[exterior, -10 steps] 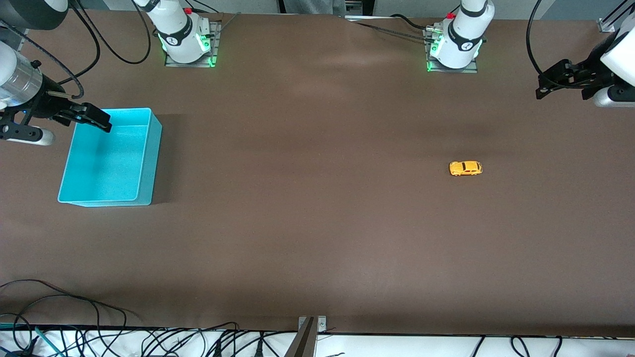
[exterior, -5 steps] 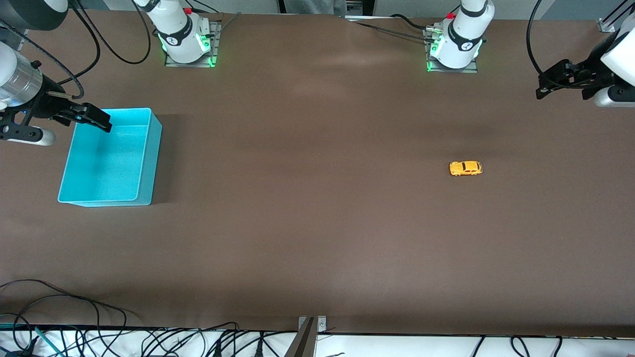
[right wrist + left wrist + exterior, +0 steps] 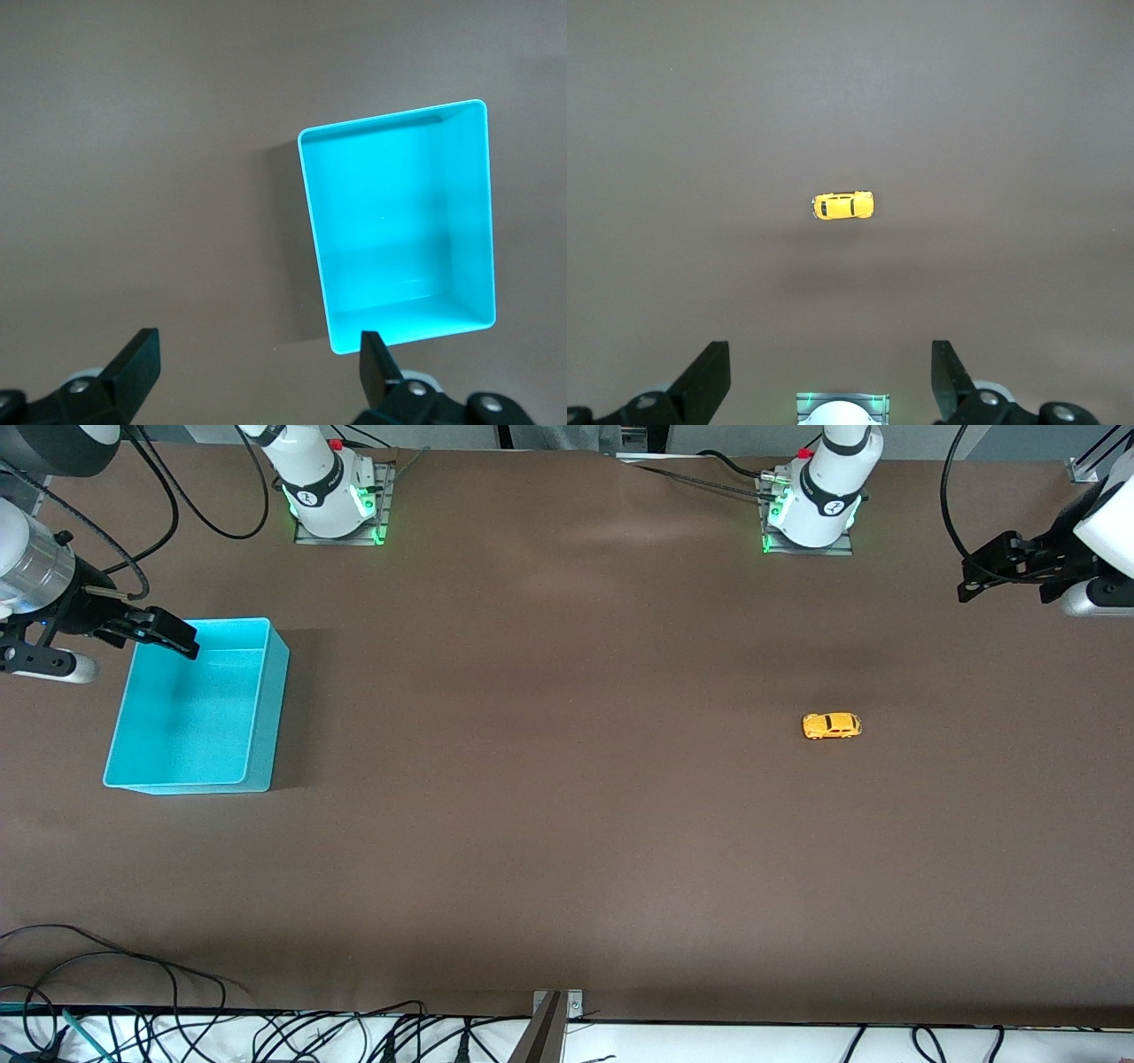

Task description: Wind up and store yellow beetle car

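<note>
The yellow beetle car point(image 3: 831, 726) stands on its wheels on the brown table point(image 3: 567, 824), toward the left arm's end, and it also shows in the left wrist view point(image 3: 842, 205). The turquoise bin point(image 3: 190, 708) sits empty toward the right arm's end, and it also shows in the right wrist view point(image 3: 390, 212). My left gripper point(image 3: 979, 576) is open and empty, held high in the air over the table's edge at the left arm's end, well away from the car; its own view point(image 3: 830, 381) shows the jaws wide apart. My right gripper point(image 3: 177, 638) is open and empty over the bin's rim, and its jaws are spread in its own view point(image 3: 257, 367).
The two arm bases point(image 3: 332, 496) point(image 3: 811, 509) stand at the table's edge farthest from the front camera. Loose cables point(image 3: 177, 1019) lie along the edge nearest that camera.
The right arm's wrist has not moved in the front view. The car, the bin and the left arm have not moved.
</note>
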